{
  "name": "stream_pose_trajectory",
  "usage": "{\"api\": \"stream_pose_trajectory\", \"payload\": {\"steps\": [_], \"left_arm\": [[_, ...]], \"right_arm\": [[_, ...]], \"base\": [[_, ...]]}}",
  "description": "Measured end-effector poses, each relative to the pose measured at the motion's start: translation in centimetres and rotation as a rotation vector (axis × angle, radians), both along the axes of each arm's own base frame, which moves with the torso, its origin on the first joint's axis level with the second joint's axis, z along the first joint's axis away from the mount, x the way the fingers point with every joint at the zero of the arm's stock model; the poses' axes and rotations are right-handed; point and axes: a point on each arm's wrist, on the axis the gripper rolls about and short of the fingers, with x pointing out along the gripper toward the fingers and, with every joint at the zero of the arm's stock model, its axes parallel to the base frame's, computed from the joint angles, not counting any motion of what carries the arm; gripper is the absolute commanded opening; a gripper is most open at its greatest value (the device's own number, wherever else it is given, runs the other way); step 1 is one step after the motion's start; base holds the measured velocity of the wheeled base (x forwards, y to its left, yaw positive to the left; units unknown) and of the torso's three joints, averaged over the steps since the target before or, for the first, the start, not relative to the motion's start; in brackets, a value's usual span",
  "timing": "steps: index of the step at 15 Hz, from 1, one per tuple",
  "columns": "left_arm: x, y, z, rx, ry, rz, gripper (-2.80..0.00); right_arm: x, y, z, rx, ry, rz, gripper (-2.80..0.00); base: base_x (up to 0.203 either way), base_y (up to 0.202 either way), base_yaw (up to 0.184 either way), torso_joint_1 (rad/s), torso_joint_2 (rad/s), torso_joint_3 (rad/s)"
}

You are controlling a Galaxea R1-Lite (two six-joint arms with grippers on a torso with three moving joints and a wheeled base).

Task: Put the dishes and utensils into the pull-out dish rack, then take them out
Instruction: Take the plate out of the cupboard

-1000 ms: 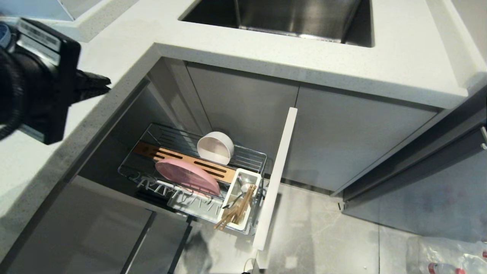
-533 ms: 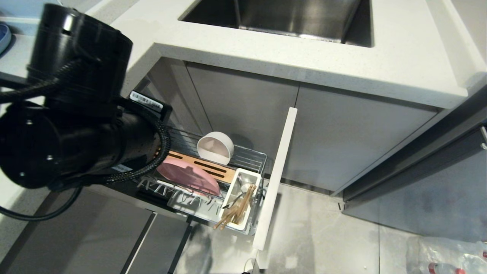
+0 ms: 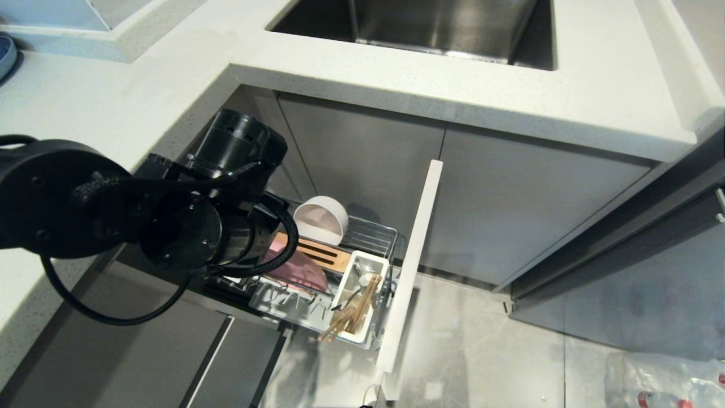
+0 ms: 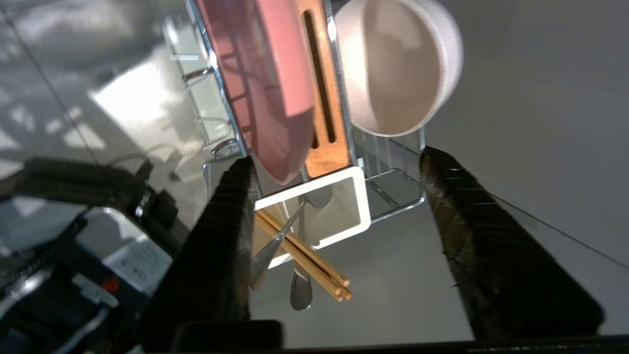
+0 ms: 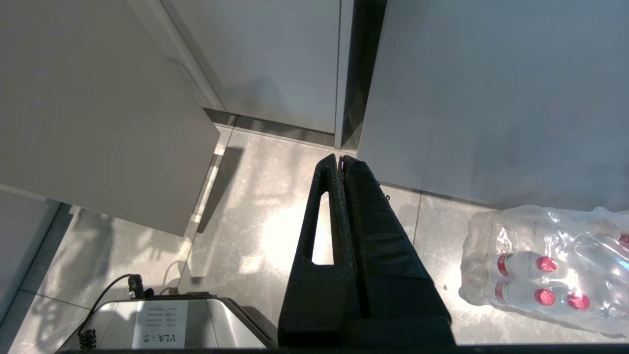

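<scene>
The pull-out dish rack (image 3: 371,229) stands drawn out from under the white worktop (image 3: 396,73), its tall pale front panel (image 3: 410,266) towards the floor. In it the pale-pink plate (image 4: 265,83) stands on edge in the wire slots, just beside the brown wooden insert (image 4: 327,123), and the white bowl (image 3: 320,224) lies tipped on its side on the far side of that insert. The white utensil caddy (image 3: 362,300) sits at the panel end of the rack, holding the wooden chopsticks (image 3: 354,314) and the grey metal spoon (image 4: 300,290), which lean out over its rim.

The left arm (image 3: 187,221) reaches in over the rack and hides much of the plate from the head camera. The left pincer (image 4: 336,169) hangs above the plate and insert with its two dark fingers (image 4: 231,196) spread wide and nothing between them (the caddy shows in the gap).

The right pincer (image 5: 342,160) is parked low over the tiled floor (image 5: 255,196), fingers pressed together and holding nothing, near a wrapped pack of bottles (image 5: 545,268)
</scene>
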Motion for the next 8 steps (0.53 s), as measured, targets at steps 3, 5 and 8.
{"api": "stream_pose_trajectory", "payload": {"steps": [3, 5, 8], "left_arm": [[1.5, 0.5, -1.1, -0.010, 0.041, 0.030, 0.00], [2.5, 0.6, -1.9, -0.002, 0.065, 0.047, 0.00], [3.9, 0.7, -3.1, 0.001, 0.100, 0.070, 0.00]], "right_arm": [[0.0, 0.0, 0.0, 0.000, 0.000, 0.000, -2.80], [0.0, 0.0, 0.0, 0.000, 0.000, 0.000, -2.80], [0.0, 0.0, 0.0, 0.000, 0.000, 0.000, -2.80]], "base": [[0.000, 0.000, 0.000, 0.000, 0.00, 0.000], [0.000, 0.000, 0.000, 0.000, 0.00, 0.000], [0.000, 0.000, 0.000, 0.000, 0.00, 0.000]]}}
